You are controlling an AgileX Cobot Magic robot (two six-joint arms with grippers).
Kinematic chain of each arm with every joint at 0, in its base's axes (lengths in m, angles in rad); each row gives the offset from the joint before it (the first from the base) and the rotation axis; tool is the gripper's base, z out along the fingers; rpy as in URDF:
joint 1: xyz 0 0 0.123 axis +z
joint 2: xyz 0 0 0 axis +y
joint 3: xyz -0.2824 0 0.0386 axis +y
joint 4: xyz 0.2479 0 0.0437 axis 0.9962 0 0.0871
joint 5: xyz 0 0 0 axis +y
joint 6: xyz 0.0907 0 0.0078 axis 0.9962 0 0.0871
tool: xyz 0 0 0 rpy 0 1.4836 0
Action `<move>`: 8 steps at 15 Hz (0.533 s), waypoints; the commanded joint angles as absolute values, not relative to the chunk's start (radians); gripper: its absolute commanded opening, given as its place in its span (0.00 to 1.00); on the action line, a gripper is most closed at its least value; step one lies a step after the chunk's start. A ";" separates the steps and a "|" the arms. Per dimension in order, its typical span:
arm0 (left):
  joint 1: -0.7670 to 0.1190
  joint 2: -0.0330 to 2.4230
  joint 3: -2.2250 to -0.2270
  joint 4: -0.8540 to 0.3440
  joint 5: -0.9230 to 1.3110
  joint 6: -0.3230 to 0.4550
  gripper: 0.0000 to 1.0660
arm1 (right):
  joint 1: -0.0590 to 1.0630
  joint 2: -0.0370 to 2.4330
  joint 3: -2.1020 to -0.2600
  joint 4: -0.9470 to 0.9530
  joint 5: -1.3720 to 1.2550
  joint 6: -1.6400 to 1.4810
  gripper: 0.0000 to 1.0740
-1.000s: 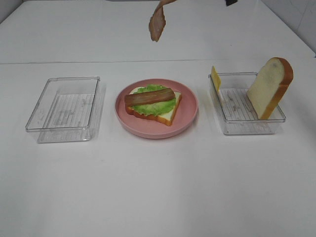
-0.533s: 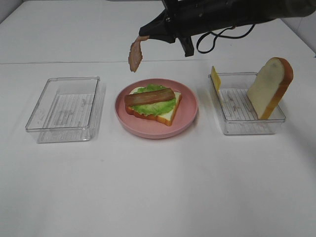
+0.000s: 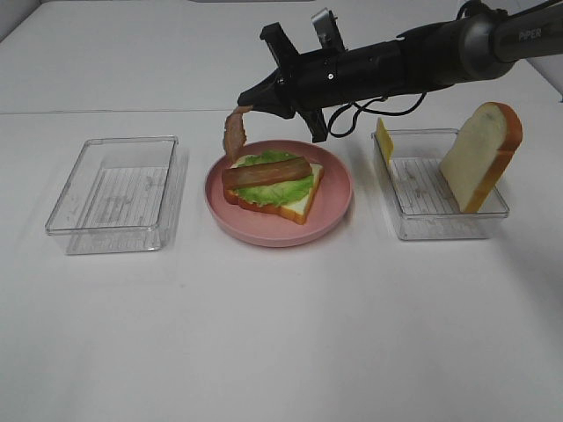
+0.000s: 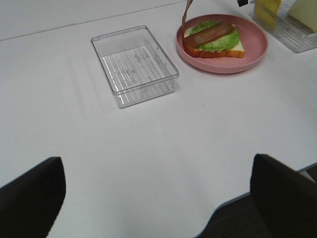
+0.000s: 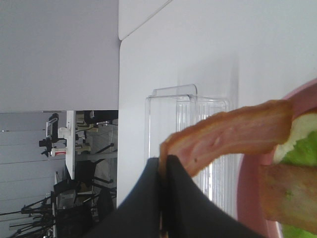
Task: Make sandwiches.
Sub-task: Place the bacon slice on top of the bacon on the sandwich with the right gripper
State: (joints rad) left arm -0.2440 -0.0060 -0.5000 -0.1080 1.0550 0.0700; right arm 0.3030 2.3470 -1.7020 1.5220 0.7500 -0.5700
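Observation:
A half-built sandwich (image 3: 272, 182) lies on the pink plate (image 3: 337, 207): one bread slice, green lettuce and a brown bacon strip on top. My right gripper (image 3: 249, 107) reaches across from the right and is shut on a pinkish-brown streaked meat strip (image 3: 235, 133). The strip hangs just above the plate's rear left edge, beside the sandwich. The right wrist view shows the fingers (image 5: 148, 198) pinching the strip (image 5: 233, 134). A second bread slice (image 3: 482, 155) stands in the right tray with yellow cheese (image 3: 384, 139). My left gripper (image 4: 158, 198) is open and empty, far from the sandwich (image 4: 213, 37).
An empty clear tray (image 3: 114, 193) stands left of the plate; it also shows in the left wrist view (image 4: 133, 64). The right clear tray (image 3: 440, 224) stands right of the plate. The right arm (image 3: 396, 66) spans the space behind the plate.
My right arm has come into view and lowered the hanging strip, down and to the left, from high at the back to the plate's rear left edge.

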 commanded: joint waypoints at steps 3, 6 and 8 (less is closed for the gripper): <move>-0.245 -0.025 -0.498 -0.105 1.045 0.062 0.90 | 0.302 2.305 -1.705 1.182 0.718 -0.300 0.00; -0.245 -0.025 -0.498 -0.105 1.045 0.062 0.90 | 0.302 2.255 -1.705 0.961 0.686 -0.158 0.00; -0.245 -0.025 -0.498 -0.105 1.045 0.062 0.90 | 0.302 2.233 -1.705 0.825 0.699 -0.066 0.00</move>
State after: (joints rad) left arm -0.2440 -0.0060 -0.5000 -0.1080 1.0550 0.0700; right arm 0.3030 2.2480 -1.7020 0.8660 0.6940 -0.0930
